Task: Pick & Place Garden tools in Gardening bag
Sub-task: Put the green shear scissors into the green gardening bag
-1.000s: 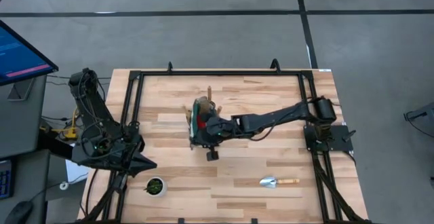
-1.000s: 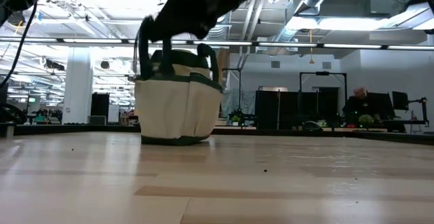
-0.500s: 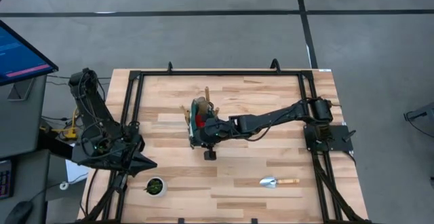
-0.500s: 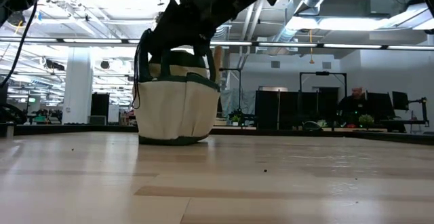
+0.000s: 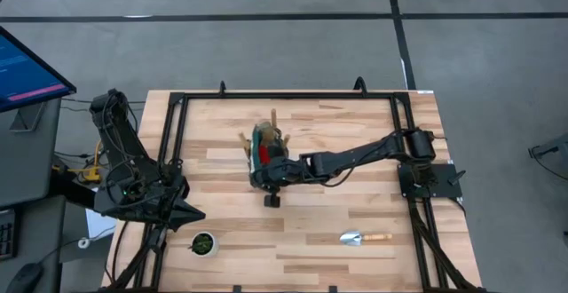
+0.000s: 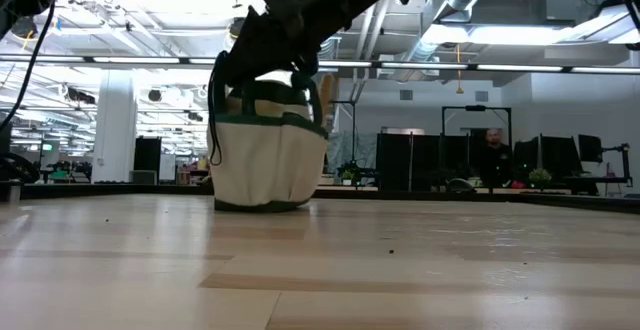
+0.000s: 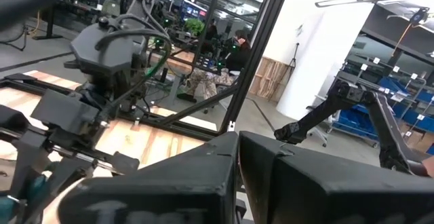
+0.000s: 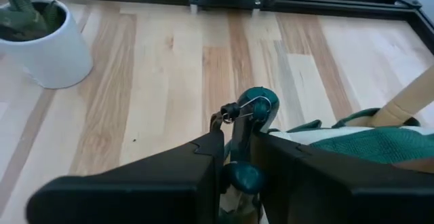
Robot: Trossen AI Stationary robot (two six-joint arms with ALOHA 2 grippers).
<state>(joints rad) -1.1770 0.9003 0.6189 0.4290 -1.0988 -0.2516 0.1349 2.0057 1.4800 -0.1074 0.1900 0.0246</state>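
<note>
The gardening bag (image 5: 264, 148) stands mid-table, cream-sided with green trim in the low view (image 6: 268, 160). Wooden tool handles (image 5: 274, 118) stick up out of it and a red item (image 5: 262, 156) lies inside. My right gripper (image 5: 267, 176) hangs over the bag's near rim, shut on a green-handled tool (image 8: 255, 106). The bag's green edge (image 8: 366, 142) and a wooden handle (image 8: 415, 96) show beside the gripper in the right wrist view. One silver trowel with a wooden handle (image 5: 364, 237) lies flat near the front right. My left gripper (image 7: 237, 166) waits shut at the table's left edge. My right gripper pinches the tool's green handle (image 8: 240, 173) between its two fingers, just behind the rounded end with a wire loop (image 8: 237, 108). That end pokes out past the fingertips. The fingers slant down from the table's right. They hide the rest of the tool.
A small pot with green in it (image 5: 203, 243) stands near the front left, seen as a white pot (image 8: 42, 42) in the right wrist view. A black frame (image 5: 284, 95) runs round the table. A person sits far behind the table (image 6: 492, 150).
My right gripper has rolled a little about its own line and sunk slightly toward the bag, still shut on the tool. The bag has shifted slightly on the table under it.
</note>
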